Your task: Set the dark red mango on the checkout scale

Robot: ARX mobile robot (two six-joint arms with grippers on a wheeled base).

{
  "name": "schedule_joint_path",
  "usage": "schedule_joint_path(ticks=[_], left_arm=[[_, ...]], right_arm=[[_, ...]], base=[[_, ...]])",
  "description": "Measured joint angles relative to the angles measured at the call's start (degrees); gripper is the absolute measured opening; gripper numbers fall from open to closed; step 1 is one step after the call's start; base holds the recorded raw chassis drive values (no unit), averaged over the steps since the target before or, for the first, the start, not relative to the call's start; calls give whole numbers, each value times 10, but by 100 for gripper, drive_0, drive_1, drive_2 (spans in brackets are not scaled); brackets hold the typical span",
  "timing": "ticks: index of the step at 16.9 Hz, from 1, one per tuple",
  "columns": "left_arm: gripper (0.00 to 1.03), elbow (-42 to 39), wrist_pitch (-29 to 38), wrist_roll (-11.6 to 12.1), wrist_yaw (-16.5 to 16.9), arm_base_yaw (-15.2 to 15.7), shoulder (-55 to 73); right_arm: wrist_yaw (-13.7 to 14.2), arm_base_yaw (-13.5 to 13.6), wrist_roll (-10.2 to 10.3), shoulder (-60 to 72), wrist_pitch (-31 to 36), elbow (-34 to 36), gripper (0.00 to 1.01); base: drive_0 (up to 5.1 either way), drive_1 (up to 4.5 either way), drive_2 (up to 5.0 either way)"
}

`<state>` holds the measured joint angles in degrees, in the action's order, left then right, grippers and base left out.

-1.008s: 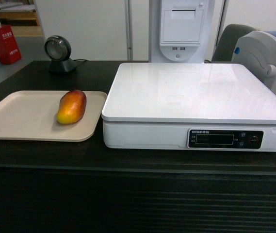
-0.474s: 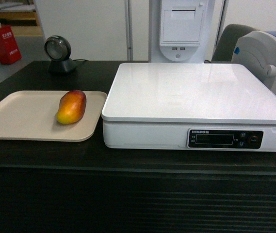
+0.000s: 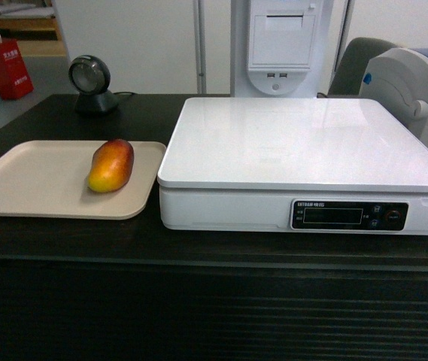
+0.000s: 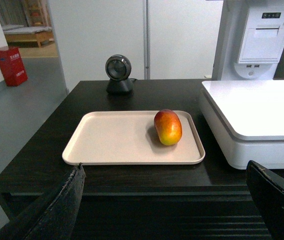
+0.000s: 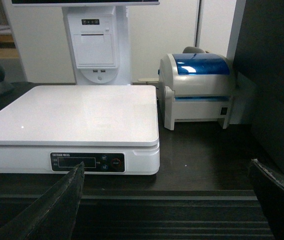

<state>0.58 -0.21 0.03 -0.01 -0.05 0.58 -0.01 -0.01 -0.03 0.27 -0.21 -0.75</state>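
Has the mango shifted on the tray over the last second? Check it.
No. The dark red mango lies at the same spot by the beige tray's right edge.

**Colours on the desk**

The mango (image 3: 110, 165) is dark red at its far end and fades to orange and yellow at the near end. It lies on a plain beige tray (image 3: 25, 184). The scale (image 3: 304, 162) is glossy white, with a black display panel (image 3: 349, 215) on the front. The desk (image 3: 214, 248) is dark brown-black, its front ribbed in horizontal lines. The printer (image 5: 199, 90) is grey-white with a blue lid. The fingers (image 4: 57, 210) are black.
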Motion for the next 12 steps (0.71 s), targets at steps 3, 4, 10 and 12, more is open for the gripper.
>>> schedule_joint_path(ticks=[3, 4, 10, 12], left_arm=[[98, 52, -9, -69, -154, -37, 130], [98, 76, 33, -77, -154, -7, 181], [98, 184, 266, -56, 2, 82, 489], [98, 255, 313, -44, 30, 74, 618]], right_arm=[[-1, 0, 0, 0, 0, 0, 98], [0, 0, 0, 0, 1, 0, 98], [0, 0, 0, 0, 0, 0, 98], [0, 0, 0, 0, 0, 0, 98]], base=[[0, 0, 0], [0, 0, 0], [0, 0, 0], [0, 0, 0]])
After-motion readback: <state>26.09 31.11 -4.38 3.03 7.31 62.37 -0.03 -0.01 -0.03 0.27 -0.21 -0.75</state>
